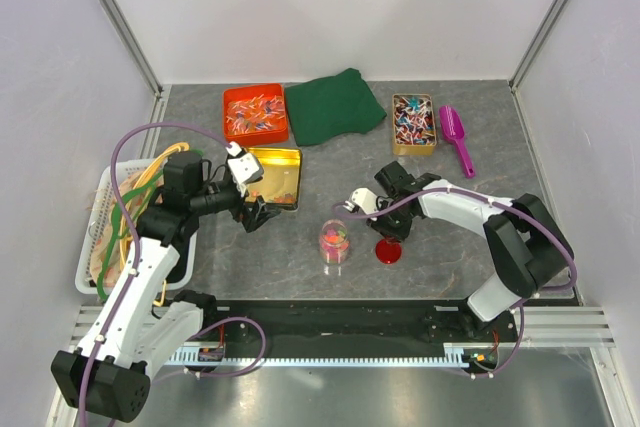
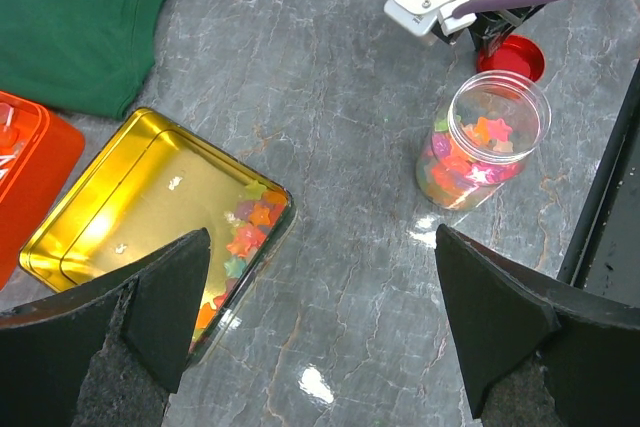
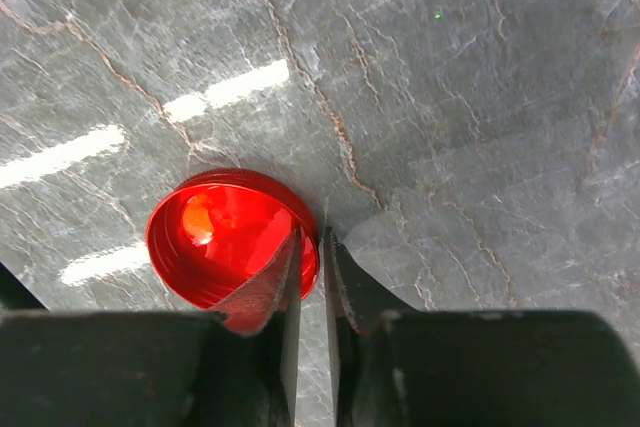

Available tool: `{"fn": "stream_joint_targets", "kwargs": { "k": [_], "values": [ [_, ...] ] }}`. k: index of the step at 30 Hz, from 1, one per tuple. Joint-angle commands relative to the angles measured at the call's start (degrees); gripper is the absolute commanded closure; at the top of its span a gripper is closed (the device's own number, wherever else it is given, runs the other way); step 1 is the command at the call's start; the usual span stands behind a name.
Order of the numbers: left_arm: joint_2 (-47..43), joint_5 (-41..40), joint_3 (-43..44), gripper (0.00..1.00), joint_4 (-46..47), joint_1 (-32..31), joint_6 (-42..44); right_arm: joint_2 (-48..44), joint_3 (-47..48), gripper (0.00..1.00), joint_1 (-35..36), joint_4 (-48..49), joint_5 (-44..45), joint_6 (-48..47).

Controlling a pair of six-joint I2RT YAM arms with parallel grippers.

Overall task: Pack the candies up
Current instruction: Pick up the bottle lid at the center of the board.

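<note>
From above and behind the arm bases, the overhead camera looks steeply down on the whole grey counter [image 1: 285,267]. The left wrist camera, at mid height, looks past the left claw [image 2: 322,247] toward roughly 3 o'clock, catching the gold tin [image 2: 130,207], the jar [image 2: 482,142] and the red lid [image 2: 512,55]. The right wrist camera, behind the right claw [image 3: 312,267], hangs very close, straight down on that lid, which all three views share.
</note>
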Motion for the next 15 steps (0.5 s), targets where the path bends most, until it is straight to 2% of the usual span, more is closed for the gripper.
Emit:
{"fn": "stream_joint_targets", "kwargs": {
  "k": [1, 5, 9, 12, 15],
  "values": [
    [0.0, -0.6, 0.0, 0.00, 2.1, 0.1, -1.1, 0.5, 0.1, 0.84, 0.5, -0.5, -2.3, -0.2],
    [0.0, -0.7, 0.1, 0.00, 2.3, 0.1, -1.3, 1.6, 0.3, 1.00, 0.8, -0.9, -1.5, -0.3],
    [-0.2, -0.3, 0.1, 0.00, 2.7, 0.1, -1.2, 1.5, 0.5, 1.00, 0.8, 1.0, 2.0, 1.1],
    [0.4, 0.3, 1.1, 0.00, 3.4, 0.1, -1.4, -2.1, 1.1, 1.00, 0.0, 2.9, 6.0, 3.4],
    [0.7, -0.4, 1.6, 0.00, 5.8, 0.1, -1.2, -5.0, 2.8, 1.00, -1.8, 2.6, 5.6, 4.8]
  ]
}}
